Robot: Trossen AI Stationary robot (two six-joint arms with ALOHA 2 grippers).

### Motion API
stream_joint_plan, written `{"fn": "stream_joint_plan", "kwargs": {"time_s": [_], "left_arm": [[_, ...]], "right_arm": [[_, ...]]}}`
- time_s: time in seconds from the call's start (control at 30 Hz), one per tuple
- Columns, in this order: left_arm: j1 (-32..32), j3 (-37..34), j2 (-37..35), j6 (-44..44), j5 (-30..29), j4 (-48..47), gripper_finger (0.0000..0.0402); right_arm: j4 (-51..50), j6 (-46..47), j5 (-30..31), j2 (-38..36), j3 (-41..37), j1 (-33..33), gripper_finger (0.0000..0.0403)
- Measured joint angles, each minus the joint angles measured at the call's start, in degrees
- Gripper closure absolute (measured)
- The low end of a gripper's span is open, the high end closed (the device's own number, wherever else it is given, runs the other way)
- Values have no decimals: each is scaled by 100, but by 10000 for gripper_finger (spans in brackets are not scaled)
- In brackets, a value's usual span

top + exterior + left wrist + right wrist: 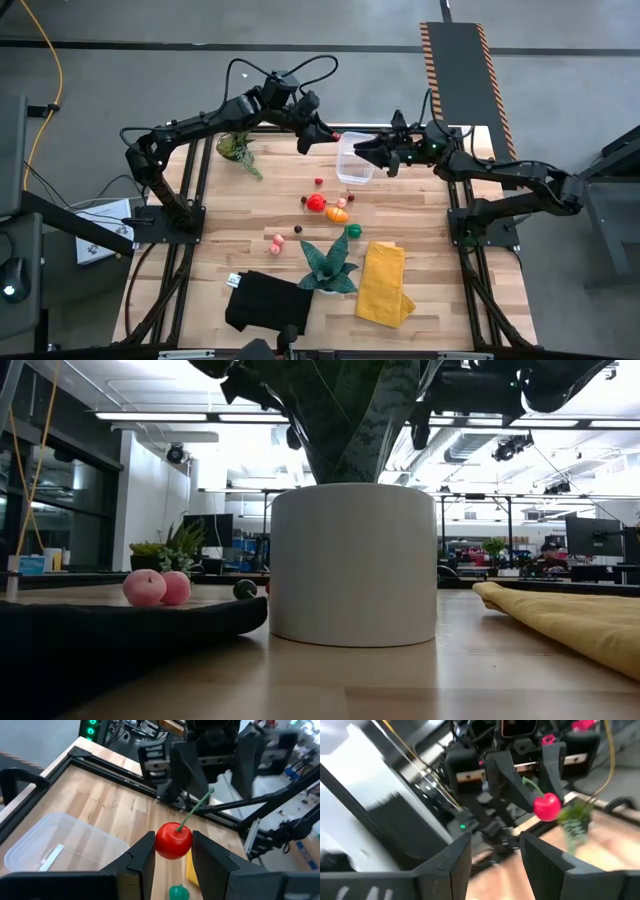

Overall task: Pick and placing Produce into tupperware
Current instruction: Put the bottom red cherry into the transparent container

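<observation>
From table height the white pot [352, 563] blocks the middle of the table, hiding the tupperware behind it. The plant [355, 415] in it runs off the top edge. A dark ball [244, 589] beside the two pink fruits [157, 587] is too small to name. The right wrist view is smeared; the tub does not show there, and the red cherry [547, 806] shows with blurred edges. In the left wrist view the tupperware [55, 847] is cut off at the bottom.

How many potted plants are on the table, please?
2: a leafy green plant at the back left, and a teal spiky plant beside the yellow cloth.
</observation>
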Motion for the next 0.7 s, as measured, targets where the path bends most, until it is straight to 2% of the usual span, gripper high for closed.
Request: {"fn": "stream_joint_plan", "kwargs": {"time_s": [0.13,0.3,0.53,0.7], "left_arm": [[24,0,0,-176,212,18,295],[-26,0,0,-374,414,130,295],[-138,0,0,-540,535,167,295],[-188,0,0,-500,531,162,295]], "right_arm": [[-353,-999,169,-36,-2,-13,247],[-487,-1912,659,-38,4,-10,247],[-1212,-2999,678,104,595,-8,246],[-1584,-2889,674,227,1039,-37,246]]}}
